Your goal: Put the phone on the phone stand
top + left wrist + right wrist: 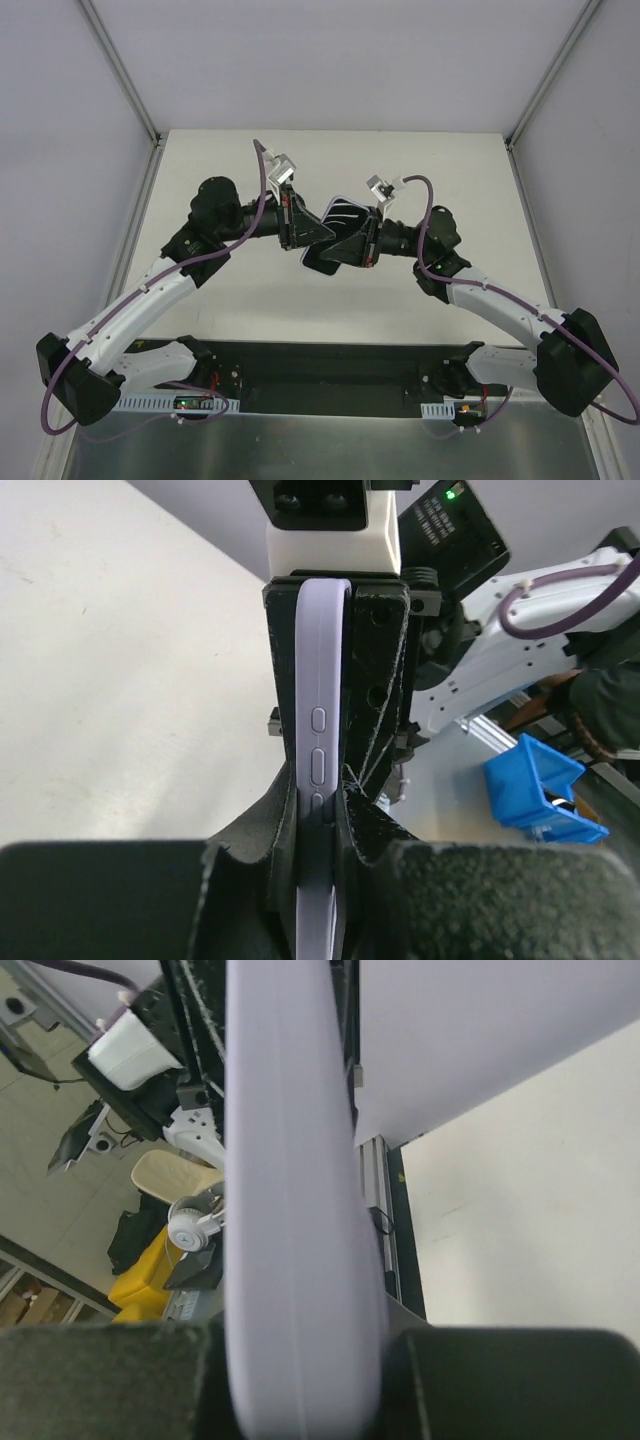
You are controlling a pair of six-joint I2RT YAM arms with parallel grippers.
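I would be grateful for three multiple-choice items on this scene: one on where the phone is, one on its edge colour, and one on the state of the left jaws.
1. Where is the phone?
A) lying flat, untouched
B) between the left gripper and right gripper
C) held by the right gripper alone

2. Its edge colour?
A) pale lavender
B) red
C) green

3. The left jaws are:
A) wide open, empty
B) shut on the phone
C) out of view

Answers:
1. B, both arms meet on it in the top view.
2. A, both wrist views show that edge.
3. B, the left wrist view shows them clamping its faces.

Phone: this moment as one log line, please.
pale lilac slim phone | midair | left fingers shut on it | right fingers shut on it
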